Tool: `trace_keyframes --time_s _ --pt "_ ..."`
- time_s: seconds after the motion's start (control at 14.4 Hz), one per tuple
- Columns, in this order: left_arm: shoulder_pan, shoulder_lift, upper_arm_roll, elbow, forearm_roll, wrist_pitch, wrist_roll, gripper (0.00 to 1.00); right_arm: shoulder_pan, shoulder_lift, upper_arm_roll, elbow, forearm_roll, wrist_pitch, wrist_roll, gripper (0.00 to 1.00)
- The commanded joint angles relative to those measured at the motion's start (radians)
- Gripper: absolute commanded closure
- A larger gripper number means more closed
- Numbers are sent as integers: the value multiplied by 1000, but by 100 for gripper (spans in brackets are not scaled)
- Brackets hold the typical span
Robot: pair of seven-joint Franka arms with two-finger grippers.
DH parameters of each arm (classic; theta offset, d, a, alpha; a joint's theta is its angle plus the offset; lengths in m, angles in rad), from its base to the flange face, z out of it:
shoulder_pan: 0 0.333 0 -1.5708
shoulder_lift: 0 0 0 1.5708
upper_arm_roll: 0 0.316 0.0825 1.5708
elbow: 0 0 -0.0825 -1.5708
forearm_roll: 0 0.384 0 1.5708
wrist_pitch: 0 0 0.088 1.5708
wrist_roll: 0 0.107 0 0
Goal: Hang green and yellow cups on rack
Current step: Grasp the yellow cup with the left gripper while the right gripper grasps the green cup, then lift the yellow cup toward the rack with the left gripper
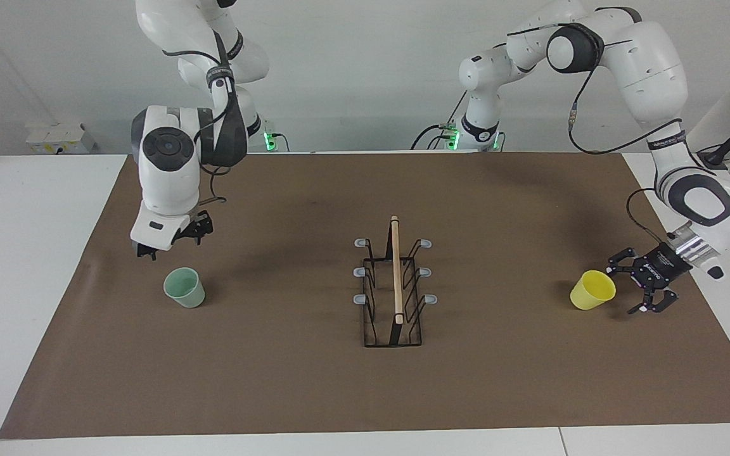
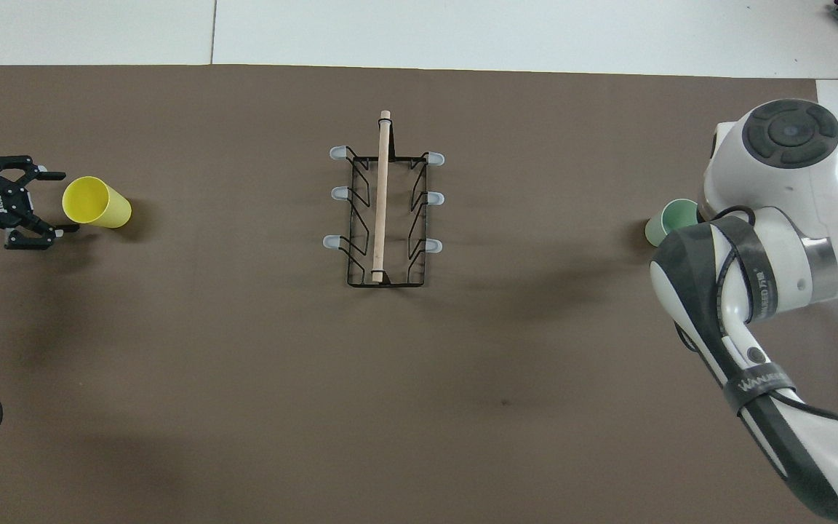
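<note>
At frame right of the facing view, the small bright yellow plastic cup (image 1: 592, 289) is approached sideways by the open, empty left gripper (image 1: 630, 289). At frame left, the pale mint green cup (image 1: 184, 287) sits below the open, empty right gripper (image 1: 172, 244).

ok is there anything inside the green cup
In the facing view the green cup stands upright with its mouth showing, and nothing is seen in it. In the overhead view the right arm covers a small part of it, so not all of its rim shows there.
</note>
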Motion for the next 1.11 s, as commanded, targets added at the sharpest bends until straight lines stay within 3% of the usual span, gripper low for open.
trace_keyframes --time_s 0.0,0.28,0.69,1.04 --pt "-12 -46 -2 -76 -29 -1 -14 0 -3 -21 2 -14 -88 -38 -267 0" --pt "-15 -66 -3 -116 -70 -4 -8 0 83 -3 2 -34 -344 -44 -468 0" --pt "-54 -79 -12 -155 -118 39 38 0 197 138 2 -12 -585 -39 -482 0" --pt "-89 -85 -11 -165 -125 91 53 0 220 258 2 47 -638 -25 -466 0"
